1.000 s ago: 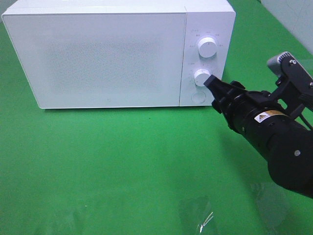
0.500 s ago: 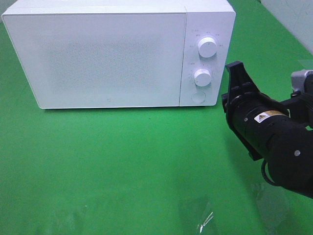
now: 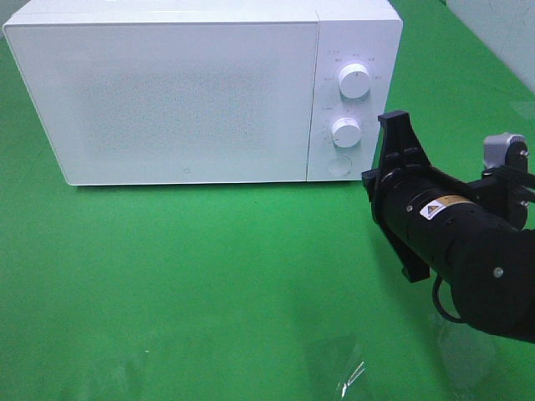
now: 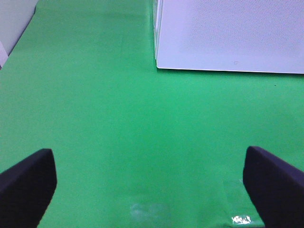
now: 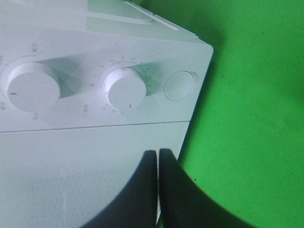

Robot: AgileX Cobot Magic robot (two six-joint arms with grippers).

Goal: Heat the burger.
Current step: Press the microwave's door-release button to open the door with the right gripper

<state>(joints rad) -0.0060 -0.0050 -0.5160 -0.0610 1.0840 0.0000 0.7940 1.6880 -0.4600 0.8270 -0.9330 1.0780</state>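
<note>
The burger is out of view. The white microwave (image 3: 184,92) stands at the back with its door closed; it also shows in the left wrist view (image 4: 228,35) and the right wrist view (image 5: 95,137). Its panel has an upper knob (image 3: 354,81), a lower knob (image 3: 345,131) and a round button (image 3: 338,166). My right gripper (image 3: 391,124) is shut and empty, just right of the panel, apart from the knobs. In the right wrist view its fingertips (image 5: 158,156) are pressed together below the lower knob (image 5: 126,89). My left gripper (image 4: 149,185) is open and empty over the green cloth.
A green cloth (image 3: 209,276) covers the table. A patch of clear shiny film (image 3: 338,368) lies near the front edge. A pale wall (image 3: 501,33) stands at the back right.
My right gripper has come off the lower knob, drawn back to the right and turned about its wrist. It now sits slightly lower beside the panel. The microwave has not moved.
</note>
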